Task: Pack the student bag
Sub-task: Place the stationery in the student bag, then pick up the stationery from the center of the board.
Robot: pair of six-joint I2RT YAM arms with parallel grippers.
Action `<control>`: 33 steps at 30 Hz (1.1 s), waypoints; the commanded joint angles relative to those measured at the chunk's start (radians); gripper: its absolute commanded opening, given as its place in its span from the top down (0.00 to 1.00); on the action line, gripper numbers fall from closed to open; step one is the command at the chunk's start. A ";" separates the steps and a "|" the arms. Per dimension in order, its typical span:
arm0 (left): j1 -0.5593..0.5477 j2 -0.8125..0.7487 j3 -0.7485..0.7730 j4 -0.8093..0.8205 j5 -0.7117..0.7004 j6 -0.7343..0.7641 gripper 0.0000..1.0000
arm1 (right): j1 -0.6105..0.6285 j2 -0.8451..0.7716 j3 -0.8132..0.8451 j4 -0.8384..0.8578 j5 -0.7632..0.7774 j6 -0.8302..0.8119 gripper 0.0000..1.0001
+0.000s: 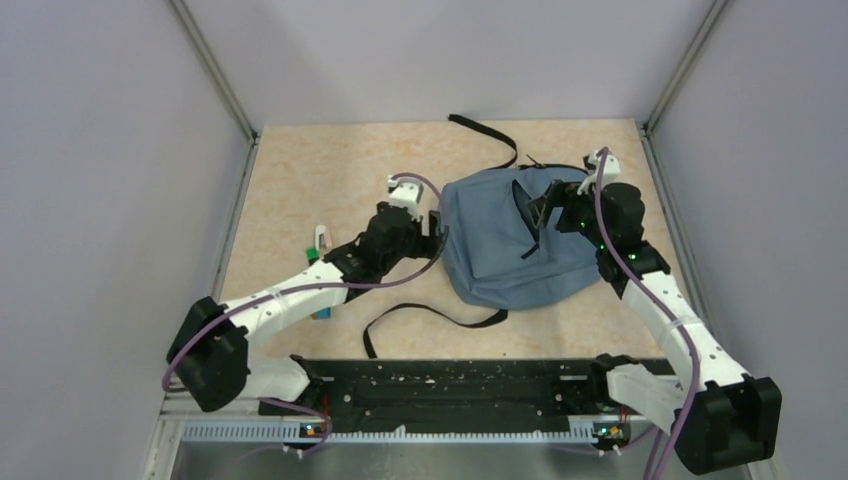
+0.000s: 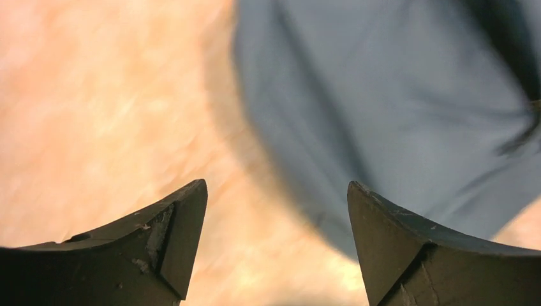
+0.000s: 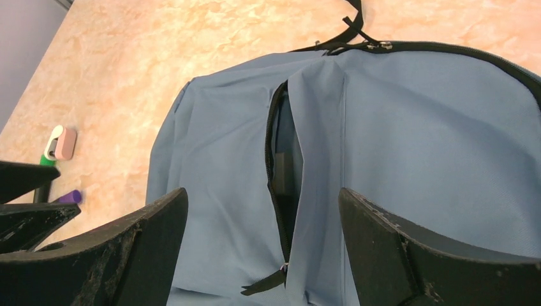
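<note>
The student bag (image 1: 505, 250), a blue-grey backpack with black straps, lies flat on the right half of the table. Its front zip pocket (image 3: 281, 185) gapes open, with a dark pull tab (image 3: 263, 285) at the near end. My right gripper (image 3: 263, 201) is open and empty, hovering over that pocket opening (image 1: 545, 212). My left gripper (image 2: 277, 191) is open and empty, well above the table at the bag's left edge (image 2: 383, 121), also seen from above (image 1: 437, 228). The left wrist view is blurred.
Small items lie at the left: a pink-and-white eraser-like piece (image 3: 60, 143), a green marker (image 3: 47, 158) and a purple one (image 3: 69, 197); they show by my left arm (image 1: 322, 238). A long black strap (image 1: 430, 315) loops in front of the bag. Grey walls enclose the table.
</note>
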 commanded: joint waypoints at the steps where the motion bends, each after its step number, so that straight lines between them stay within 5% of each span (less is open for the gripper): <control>1: 0.074 -0.100 -0.109 -0.211 -0.142 -0.094 0.15 | -0.006 -0.020 -0.006 0.022 -0.004 0.003 0.14; 5: 0.187 -0.146 -0.181 -0.306 -0.173 -0.119 0.13 | -0.006 -0.023 -0.010 0.023 -0.005 0.007 0.14; 17: 0.563 -0.021 -0.163 -0.151 -0.189 -0.071 0.11 | -0.005 -0.039 -0.016 0.014 -0.019 0.013 0.14; 23: 0.626 0.143 -0.036 -0.157 -0.183 -0.022 0.13 | -0.006 -0.044 -0.021 0.009 -0.006 0.012 0.14; 33: 0.655 0.329 0.151 -0.235 -0.145 0.026 0.35 | -0.006 -0.035 -0.020 0.010 -0.014 0.018 0.15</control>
